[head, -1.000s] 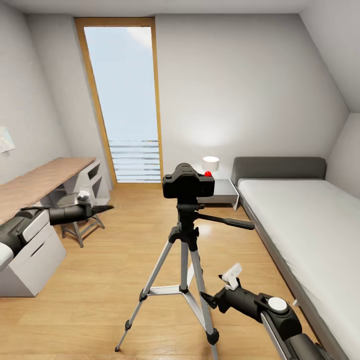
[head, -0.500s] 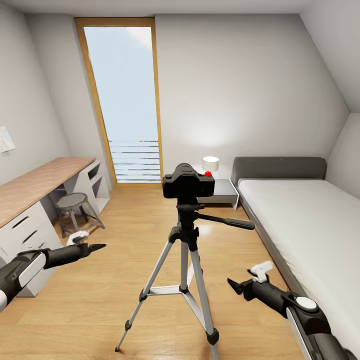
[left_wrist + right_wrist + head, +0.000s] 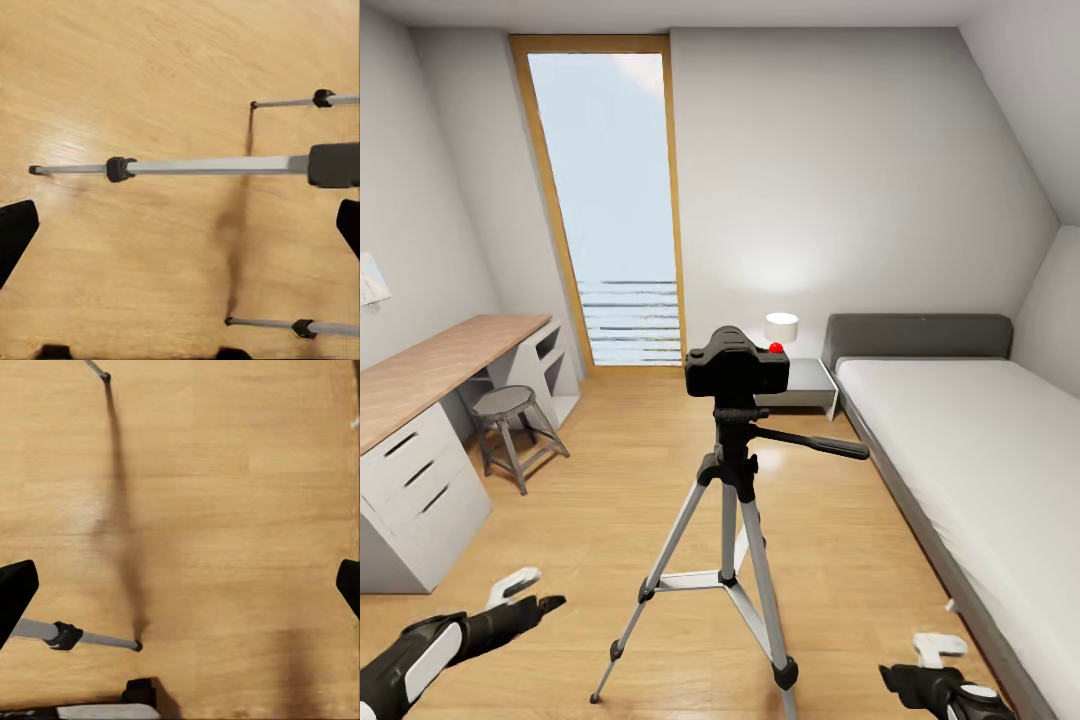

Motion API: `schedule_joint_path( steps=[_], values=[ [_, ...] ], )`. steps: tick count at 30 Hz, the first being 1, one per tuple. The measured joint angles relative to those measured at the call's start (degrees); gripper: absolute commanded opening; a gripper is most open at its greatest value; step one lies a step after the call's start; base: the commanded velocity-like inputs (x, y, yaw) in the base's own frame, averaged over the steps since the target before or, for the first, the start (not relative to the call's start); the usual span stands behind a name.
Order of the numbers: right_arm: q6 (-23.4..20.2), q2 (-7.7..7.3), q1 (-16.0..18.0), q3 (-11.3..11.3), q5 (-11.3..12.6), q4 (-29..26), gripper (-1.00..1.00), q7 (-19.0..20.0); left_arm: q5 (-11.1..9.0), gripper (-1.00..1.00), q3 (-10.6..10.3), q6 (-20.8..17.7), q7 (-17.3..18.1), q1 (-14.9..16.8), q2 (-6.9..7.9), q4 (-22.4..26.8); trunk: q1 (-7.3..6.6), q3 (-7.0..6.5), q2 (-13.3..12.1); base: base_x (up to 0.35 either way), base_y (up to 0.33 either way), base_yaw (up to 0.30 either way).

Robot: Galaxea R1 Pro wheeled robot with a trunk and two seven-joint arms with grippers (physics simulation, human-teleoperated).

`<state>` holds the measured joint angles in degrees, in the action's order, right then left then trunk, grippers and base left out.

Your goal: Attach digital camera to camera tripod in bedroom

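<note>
The black digital camera (image 3: 735, 368), red button on top, sits on the head of the camera tripod (image 3: 730, 480) in the middle of the bedroom floor. The tripod's pan handle (image 3: 815, 444) sticks out to the right. My left gripper (image 3: 545, 600) hangs low at the lower left, open and empty, left of the tripod's legs. Low at the lower right my right gripper (image 3: 890, 676) is also open and empty. The left wrist view looks past the left gripper (image 3: 180, 229) at a silver tripod leg (image 3: 210, 165) on the floor. Beyond the right gripper (image 3: 180, 589) lies another tripod leg (image 3: 82, 637).
A wooden desk (image 3: 430, 370) with white drawers runs along the left wall, with a grey stool (image 3: 510, 405) beside it. A grey bed (image 3: 980, 440) fills the right side. A nightstand (image 3: 810, 380) with a lamp (image 3: 781, 327) stands behind the tripod, near the tall window (image 3: 610, 200).
Both arms have dropped from about mid-height to the bottom of the head view, away from the camera. The camera and tripod have not moved.
</note>
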<state>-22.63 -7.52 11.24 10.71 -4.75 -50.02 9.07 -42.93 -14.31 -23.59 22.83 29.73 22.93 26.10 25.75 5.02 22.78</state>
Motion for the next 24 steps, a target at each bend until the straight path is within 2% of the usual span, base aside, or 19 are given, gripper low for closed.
schedule_joint_path(
  steps=[3,6,8,9,10,14,15,16,17,18,19,20,24],
  values=[
    [3.0,0.02,0.2,0.0,0.0,8.1,1.00,-3.4,-0.2,1.00,0.8,0.7,-4.0,-3.1,-1.52,-2.9,0.00,0.00,0.0,0.000,0.000,0.000],
    [4.7,0.13,0.3,-0.2,0.0,16.1,1.00,-5.1,-0.3,1.00,1.1,1.0,-6.4,-5.5,-2.75,-7.4,0.00,0.00,0.0,0.000,0.000,0.000],
    [5.4,0.23,0.3,-0.4,-0.1,21.2,1.00,-5.7,-0.1,1.00,1.3,1.1,-7.4,-6.6,-4.03,-11.8,0.00,0.00,0.0,0.000,0.000,0.000],
    [6.0,0.41,0.3,-0.7,-0.1,27.2,1.00,-6.2,0.2,1.00,1.6,1.5,-9.2,-7.4,-6.16,-17.8,0.00,0.00,0.0,0.000,0.000,0.000],
    [6.2,0.46,0.4,-0.8,-0.1,29.5,1.00,-6.3,0.2,1.00,1.6,1.6,-9.3,-7.8,-6.33,-18.8,0.00,0.00,0.0,0.000,0.000,0.000],
    [6.5,0.63,0.4,-0.9,-0.1,33.0,1.00,-6.5,0.0,1.00,1.7,2.4,-13.7,-11.1,-8.35,-23.3,0.00,0.00,0.0,0.000,0.000,0.000],
    [6.6,0.71,0.3,-0.9,0.0,35.1,1.00,-6.7,-1.2,1.00,2.3,3.0,-17.1,-13.7,-10.54,-25.1,0.01,-0.02,0.0,0.000,0.000,0.000],
    [6.7,0.73,0.3,-0.8,0.0,35.4,1.00,-6.7,-1.2,1.00,2.0,3.2,-17.7,-16.5,-11.67,-25.4,0.00,0.01,0.0,0.000,0.000,0.000],
    [6.7,0.73,0.3,-0.8,0.1,35.7,1.00,-6.7,-1.3,1.00,2.2,3.3,-18.2,-16.6,-12.69,-25.6,0.01,-0.01,0.0,0.000,0.000,0.000],
    [6.7,0.73,0.3,-0.8,0.1,35.7,1.00,-6.7,-1.3,1.00,2.2,3.4,-18.2,-16.6,-12.74,-25.6,0.01,-0.01,0.0,0.000,0.000,0.000],
    [6.8,1.05,-0.7,-0.6,0.3,38.6,1.00,-6.7,-1.5,1.00,2.0,3.7,-19.6,-19.1,-15.79,-26.1,0.00,0.01,0.0,0.000,0.000,0.000],
    [6.8,1.15,-1.0,-0.6,0.3,39.8,1.00,-6.8,-1.7,1.00,2.2,3.8,-19.7,-19.8,-18.98,-26.2,0.00,0.00,0.0,0.000,0.000,0.000],
    [6.8,1.46,-1.5,-0.6,0.4,43.4,1.00,-6.8,-1.7,1.00,2.1,3.8,-20.0,-20.4,-19.44,-26.3,0.01,-0.01,0.0,0.000,0.000,0.000]
  ],
)
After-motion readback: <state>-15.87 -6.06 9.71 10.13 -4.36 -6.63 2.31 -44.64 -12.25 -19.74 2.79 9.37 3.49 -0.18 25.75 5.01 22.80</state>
